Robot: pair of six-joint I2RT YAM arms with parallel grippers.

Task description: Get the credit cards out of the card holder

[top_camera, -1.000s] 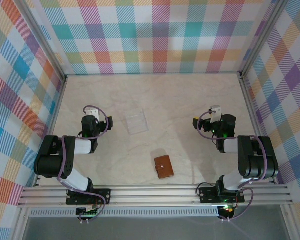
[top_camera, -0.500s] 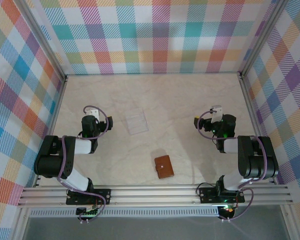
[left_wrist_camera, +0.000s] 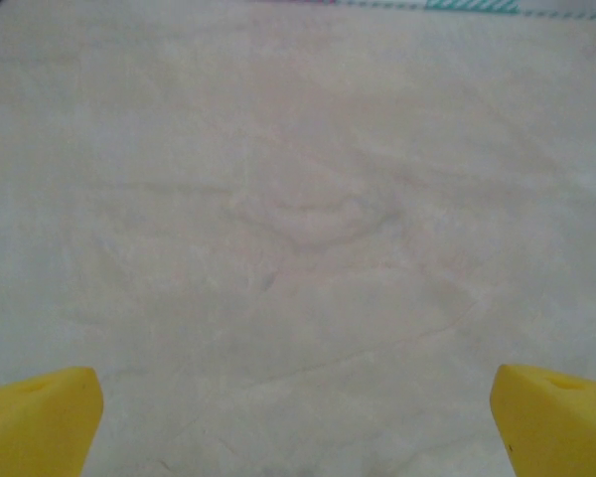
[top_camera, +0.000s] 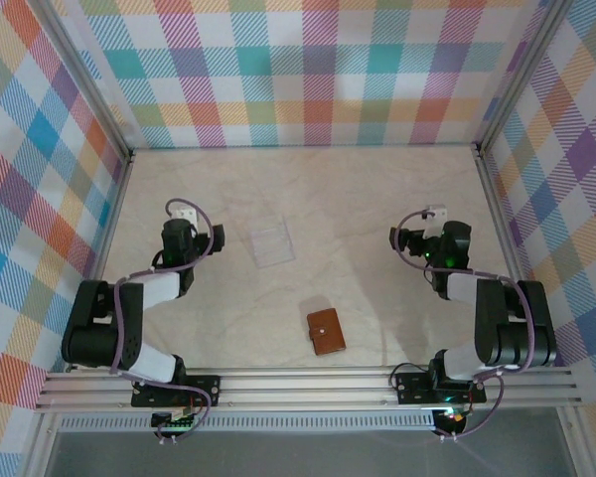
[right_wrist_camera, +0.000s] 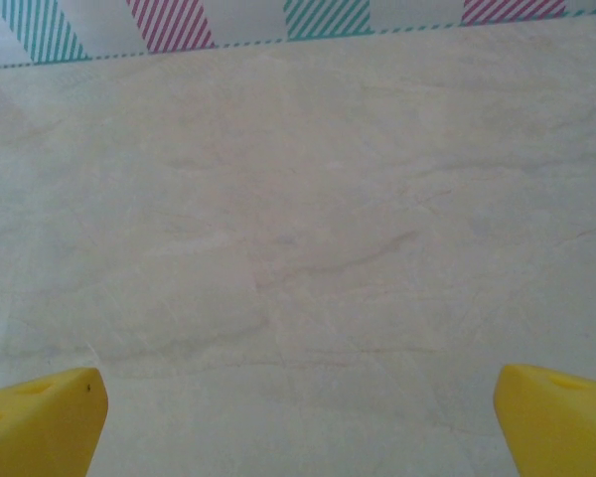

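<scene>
The brown leather card holder (top_camera: 326,331) lies folded shut on the marble tabletop, near the front and between the two arms, snap tab on top. The credit cards are hidden, with none lying loose. My left gripper (top_camera: 182,225) hovers at the left, well behind and to the left of the card holder. In the left wrist view its yellow fingertips (left_wrist_camera: 40,417) stand wide apart over bare table, so the left gripper (left_wrist_camera: 298,427) is open. My right gripper (top_camera: 432,229) hovers at the right, and this right gripper (right_wrist_camera: 298,422) is open too, its fingertips (right_wrist_camera: 42,415) far apart.
A clear see-through plastic square (top_camera: 272,244) lies flat behind the card holder, left of centre. Plaid walls (top_camera: 308,79) close the table on three sides. An aluminium rail (top_camera: 308,388) runs along the front edge.
Both wrists have risen slightly. The card holder and the plastic square have stayed where they were.
</scene>
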